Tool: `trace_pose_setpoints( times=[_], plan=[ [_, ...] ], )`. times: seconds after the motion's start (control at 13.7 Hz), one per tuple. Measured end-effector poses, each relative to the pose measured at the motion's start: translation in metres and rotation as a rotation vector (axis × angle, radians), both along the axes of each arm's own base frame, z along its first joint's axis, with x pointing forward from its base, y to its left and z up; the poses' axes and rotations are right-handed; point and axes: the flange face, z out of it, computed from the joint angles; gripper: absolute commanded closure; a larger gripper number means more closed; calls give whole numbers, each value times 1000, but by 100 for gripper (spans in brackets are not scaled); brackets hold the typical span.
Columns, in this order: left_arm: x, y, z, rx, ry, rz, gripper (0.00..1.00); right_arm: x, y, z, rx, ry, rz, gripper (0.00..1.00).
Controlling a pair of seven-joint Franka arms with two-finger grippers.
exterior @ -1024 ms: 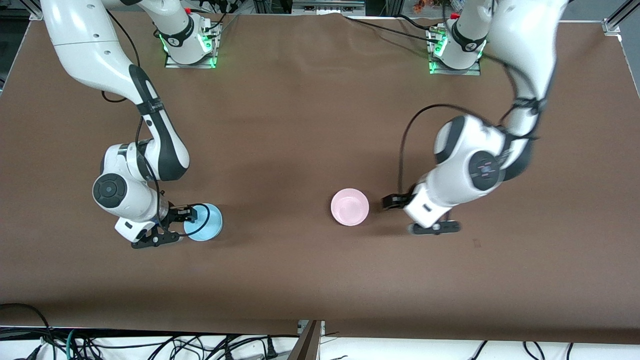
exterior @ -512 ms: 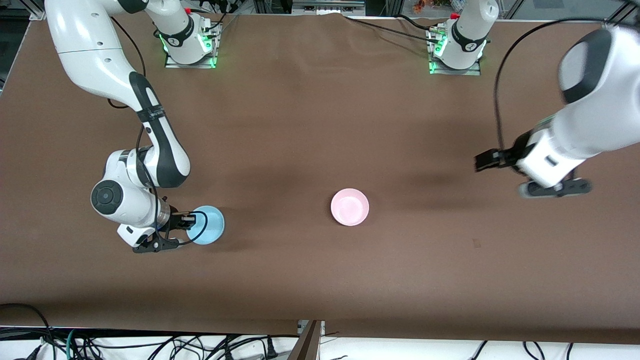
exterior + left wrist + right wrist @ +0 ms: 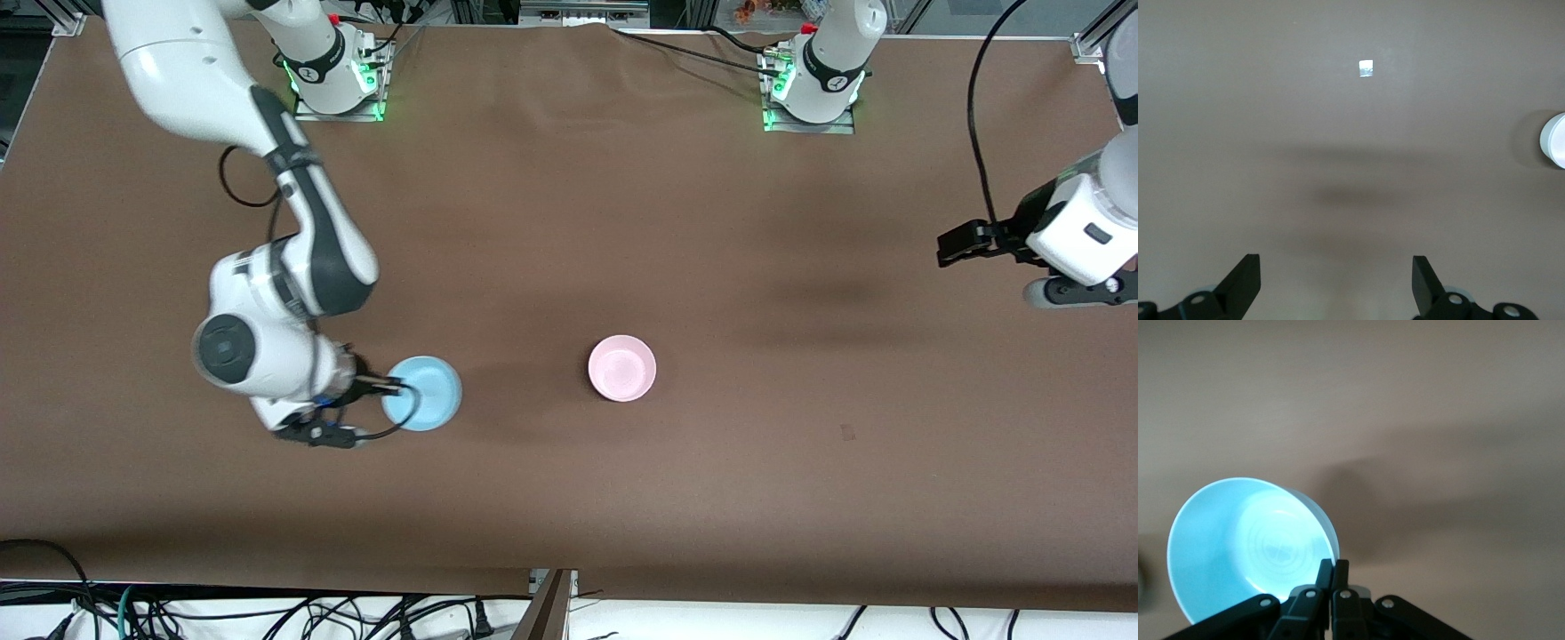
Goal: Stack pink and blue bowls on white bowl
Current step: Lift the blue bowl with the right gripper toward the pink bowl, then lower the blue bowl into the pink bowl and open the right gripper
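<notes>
My right gripper (image 3: 396,387) is shut on the rim of the light blue bowl (image 3: 425,405) and holds it well above the table, toward the right arm's end. In the right wrist view the fingers (image 3: 1332,563) pinch the tilted blue bowl (image 3: 1245,543). The pale pink bowl (image 3: 622,367) sits upright on the table near the middle. No separate white bowl shows in the front view. My left gripper (image 3: 962,244) is open and empty, raised over the left arm's end of the table; its open fingers (image 3: 1336,260) show over bare table.
Brown table cloth (image 3: 569,222) covers the table. A small pale tape mark (image 3: 1365,68) lies on it. A pale round rim (image 3: 1555,140) shows at the edge of the left wrist view; I cannot tell which bowl it is. Cables hang below the table's near edge.
My right gripper has carried the blue bowl toward the pink bowl. My left arm has swung away from the pink bowl to the left arm's end of the table.
</notes>
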Motion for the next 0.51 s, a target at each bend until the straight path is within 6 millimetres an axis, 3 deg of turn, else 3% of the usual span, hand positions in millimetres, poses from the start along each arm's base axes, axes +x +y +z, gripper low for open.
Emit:
trace_pose_setpoints(
  times=[0.29, 0.51],
  plan=[
    [3, 2, -8, -4, 15, 2, 0, -52, 139, 12, 50, -6, -258, 100],
    [4, 1, -10, -4, 19, 2, 0, -80, 218, -3, 119, -24, -417, 100]
  ],
)
